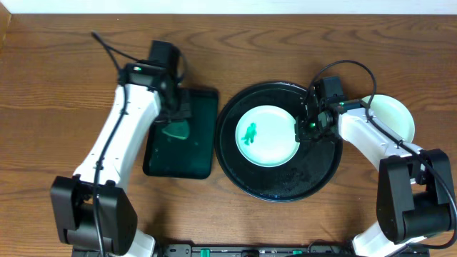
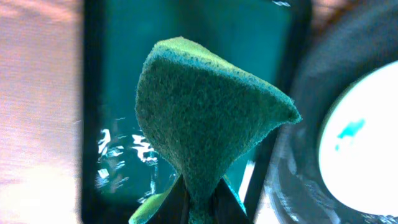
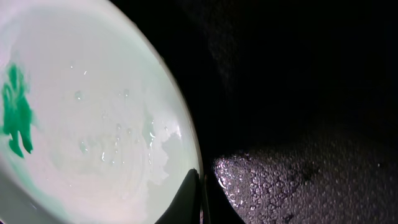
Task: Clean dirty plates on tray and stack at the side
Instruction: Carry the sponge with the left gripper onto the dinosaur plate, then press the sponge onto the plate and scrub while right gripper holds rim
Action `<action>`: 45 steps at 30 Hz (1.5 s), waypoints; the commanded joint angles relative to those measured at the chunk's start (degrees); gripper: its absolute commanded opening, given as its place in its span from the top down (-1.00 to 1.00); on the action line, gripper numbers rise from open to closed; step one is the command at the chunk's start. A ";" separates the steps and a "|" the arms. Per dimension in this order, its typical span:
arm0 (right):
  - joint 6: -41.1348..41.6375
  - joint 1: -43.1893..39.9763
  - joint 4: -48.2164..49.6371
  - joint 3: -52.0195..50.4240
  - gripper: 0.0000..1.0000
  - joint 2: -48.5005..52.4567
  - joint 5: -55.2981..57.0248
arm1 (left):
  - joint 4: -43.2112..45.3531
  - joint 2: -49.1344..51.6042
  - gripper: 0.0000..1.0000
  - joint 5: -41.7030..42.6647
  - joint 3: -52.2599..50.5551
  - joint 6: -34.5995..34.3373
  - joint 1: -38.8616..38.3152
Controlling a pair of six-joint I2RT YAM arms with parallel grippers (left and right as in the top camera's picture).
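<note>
A pale plate (image 1: 268, 135) with a green smear near its left edge lies on the left part of the black round tray (image 1: 285, 187). My right gripper (image 1: 305, 130) is shut on this plate's right rim; the right wrist view shows the fingers (image 3: 200, 190) pinching the edge of the plate (image 3: 93, 106) over the wet tray (image 3: 311, 124). My left gripper (image 1: 176, 116) is shut on a green sponge (image 1: 176, 131) above the dark green rectangular tray (image 1: 196, 153). In the left wrist view the sponge (image 2: 205, 118) stands up from the fingers (image 2: 200, 208), with the plate (image 2: 367, 143) at the right.
A clean pale mint plate (image 1: 391, 114) sits on the wooden table right of the black tray, partly under my right arm; I cannot tell whether others lie beneath it. The green tray (image 2: 124, 93) holds shiny liquid.
</note>
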 commanded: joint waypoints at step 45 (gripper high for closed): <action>4.50 4.22 1.03 -0.28 0.97 -0.28 3.15 | 16.48 14.27 0.86 1.95 -0.20 -17.68 -21.53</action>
